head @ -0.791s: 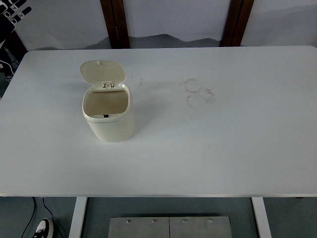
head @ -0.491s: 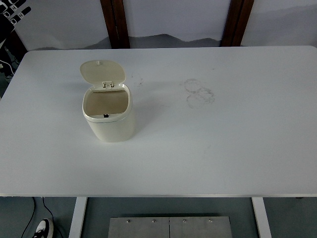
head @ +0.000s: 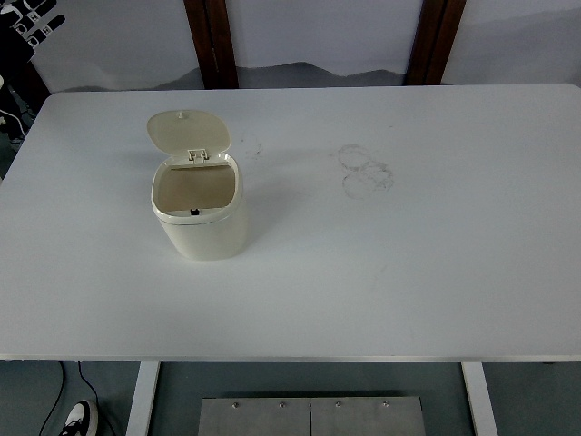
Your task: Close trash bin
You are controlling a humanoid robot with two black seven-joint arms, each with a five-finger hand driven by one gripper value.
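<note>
Your trash bin (head: pixel 200 218) stands upright on the left half of the tabletop (head: pixel 408 272), roughly midway between the far edge and the near edge and well in from the left edge. It is a small cream-coloured bin with rounded corners. Its lid (head: pixel 188 133) is up, hinged at the rim on the far side and tilted back toward the far edge, so you look straight down into the bare opening. A small dark mark (head: pixel 194 212) sits at the near inner rim; what it is you cannot tell.

To the right of the bin, nearer the far edge and about the middle of the tabletop, you have faint ring-shaped stains (head: pixel 365 170) on the white surface, well apart from the bin. A few lighter specks (head: pixel 253 149) lie just beside the lid on its right.

Neither of your hands is in view, so you cannot tell whether their fingers are spread or curled.

Beyond the far edge, two dark wooden posts (head: pixel 211 41) rise against a pale wall. Below the near edge, at the left, a table leg (head: pixel 143 398) shows with a black cable (head: pixel 65 392) and a shoe (head: pixel 80 420) beside it on the floor.
</note>
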